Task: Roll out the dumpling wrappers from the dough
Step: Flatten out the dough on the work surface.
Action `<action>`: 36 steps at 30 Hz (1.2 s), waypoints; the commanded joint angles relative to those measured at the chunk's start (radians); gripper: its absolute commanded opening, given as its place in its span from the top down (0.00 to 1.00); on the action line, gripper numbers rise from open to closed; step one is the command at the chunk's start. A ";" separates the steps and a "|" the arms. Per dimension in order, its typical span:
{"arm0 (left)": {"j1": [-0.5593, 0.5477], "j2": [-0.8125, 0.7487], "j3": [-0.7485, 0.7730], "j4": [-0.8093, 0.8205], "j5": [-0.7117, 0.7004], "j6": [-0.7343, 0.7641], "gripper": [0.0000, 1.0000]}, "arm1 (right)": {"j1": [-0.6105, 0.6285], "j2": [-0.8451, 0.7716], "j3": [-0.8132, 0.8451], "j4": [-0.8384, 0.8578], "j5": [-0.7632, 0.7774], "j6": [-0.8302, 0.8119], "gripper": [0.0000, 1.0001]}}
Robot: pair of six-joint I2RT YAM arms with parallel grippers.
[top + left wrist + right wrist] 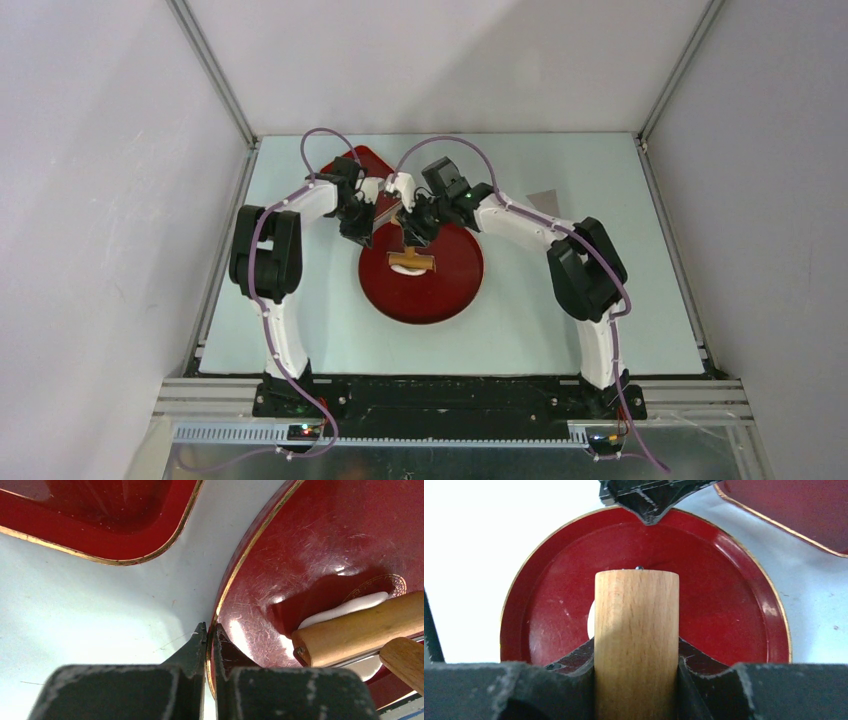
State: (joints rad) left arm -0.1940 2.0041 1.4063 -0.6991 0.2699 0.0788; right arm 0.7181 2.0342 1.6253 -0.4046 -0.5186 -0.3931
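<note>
A round red plate lies mid-table. On it a flat white piece of dough sits under a wooden rolling pin, which hides most of its outline; only a sliver of the dough shows beside the pin's handle. My right gripper is shut on the rolling pin by its handle, above the plate. My left gripper is shut on the gold-edged rim of the plate at its far left side. In the top view the left gripper and right gripper stand close together.
A second red tray with a gold edge lies behind the plate, near the left gripper; the tray sits a short gap from the plate's rim. The table is pale, walled by grey panels.
</note>
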 commanded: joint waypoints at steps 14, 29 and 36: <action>0.004 0.030 0.014 0.034 -0.022 -0.008 1.00 | -0.002 -0.011 -0.169 0.053 0.556 0.308 1.00; 0.004 0.031 0.014 0.034 -0.016 -0.003 1.00 | -0.004 -0.227 -0.206 0.095 0.286 -0.053 1.00; 0.004 0.033 0.016 0.032 -0.010 0.006 1.00 | -0.001 -0.203 -0.064 0.000 0.275 -0.288 1.00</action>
State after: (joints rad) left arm -0.1940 2.0041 1.4067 -0.6991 0.2699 0.0792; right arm 0.7151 1.8584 1.4456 -0.3580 -0.2039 -0.4911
